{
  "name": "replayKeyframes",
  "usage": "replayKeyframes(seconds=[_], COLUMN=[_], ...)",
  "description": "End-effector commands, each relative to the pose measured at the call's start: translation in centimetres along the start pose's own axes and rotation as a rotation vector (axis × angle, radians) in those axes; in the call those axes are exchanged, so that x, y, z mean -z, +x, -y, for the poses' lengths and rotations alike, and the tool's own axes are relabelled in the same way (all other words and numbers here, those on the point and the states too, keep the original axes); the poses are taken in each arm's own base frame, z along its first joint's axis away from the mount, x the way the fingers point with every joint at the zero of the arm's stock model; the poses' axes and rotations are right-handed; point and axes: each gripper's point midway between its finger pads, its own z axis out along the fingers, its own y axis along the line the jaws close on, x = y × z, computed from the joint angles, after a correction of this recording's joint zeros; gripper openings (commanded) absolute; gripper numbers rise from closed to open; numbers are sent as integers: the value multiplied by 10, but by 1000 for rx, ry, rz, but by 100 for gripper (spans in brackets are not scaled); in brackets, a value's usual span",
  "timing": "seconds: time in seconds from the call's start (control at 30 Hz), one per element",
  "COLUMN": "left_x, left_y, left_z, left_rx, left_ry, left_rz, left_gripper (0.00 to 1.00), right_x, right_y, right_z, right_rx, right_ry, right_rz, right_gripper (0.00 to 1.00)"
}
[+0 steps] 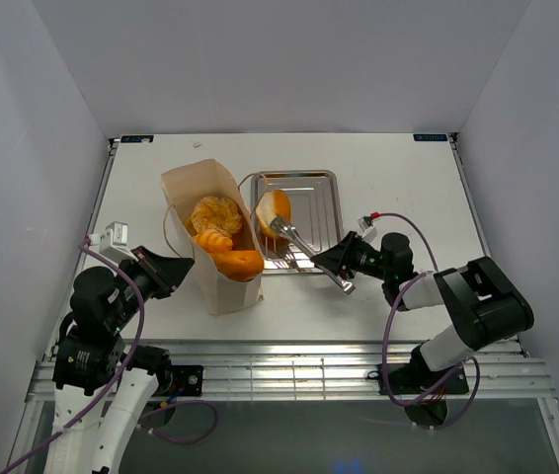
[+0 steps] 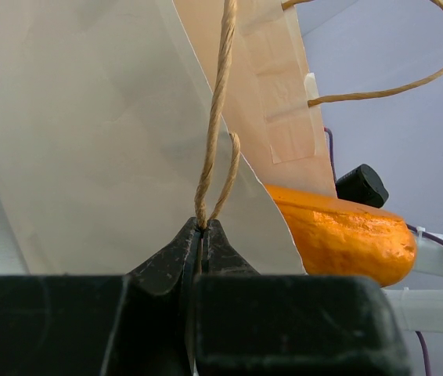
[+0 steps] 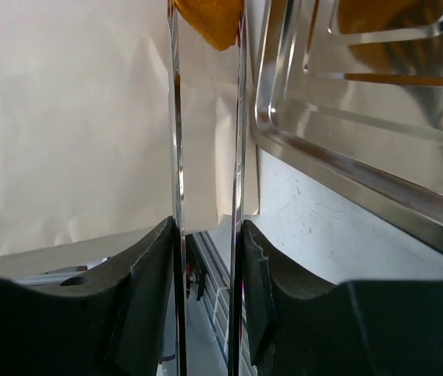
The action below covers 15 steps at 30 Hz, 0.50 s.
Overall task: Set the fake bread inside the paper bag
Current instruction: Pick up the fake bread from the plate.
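Note:
The pale tan paper bag [image 1: 210, 237] lies on the table with its mouth open upward; it fills the left wrist view [image 2: 88, 133] and the left of the right wrist view [image 3: 65, 117]. Fake bread is inside: a braided piece [image 1: 215, 213] and a long orange loaf [image 1: 232, 262], whose end pokes out [image 2: 339, 235]. My left gripper [image 1: 183, 269] is shut on the bag's cord handle [image 2: 215, 117]. My right gripper [image 1: 344, 259] is shut on silver metal tongs [image 1: 304, 245], which pinch a round roll [image 1: 273, 209] between their tips [image 3: 206, 19], beside the bag's rim.
A silver metal tray [image 1: 314, 193] sits right of the bag, under the tongs; its rim shows close in the right wrist view [image 3: 347, 164]. White walls enclose the table on three sides. A metal rail runs along the near edge [image 1: 289, 370].

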Motion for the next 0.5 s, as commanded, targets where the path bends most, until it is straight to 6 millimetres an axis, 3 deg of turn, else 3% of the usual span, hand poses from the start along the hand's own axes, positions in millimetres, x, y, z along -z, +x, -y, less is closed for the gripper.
replayKeyframes(seconds=[0.0,0.27,0.3,0.37,0.47], left_x=[1,3,3,3,3], left_y=[5,2,2,2,1], left_z=[-3,-1,-1,0,1], left_rx=[-1,-6,-5,-5,-6], left_ry=[-12,-13,-13,-12,-10], left_rz=[-21,-14,-14,-17,-17], left_gripper=[0,0,0,0,0], right_x=[4,21,27,36,51], right_y=[-13,-23,-28,-31,-52], right_z=[-31,-55,-71,-76,-117], right_rx=[122,142,185,246,372], right_ry=[-104,-127,-147,-84,-63], right_rz=[54,98,121,129,202], right_gripper=[8,8,8,8,8])
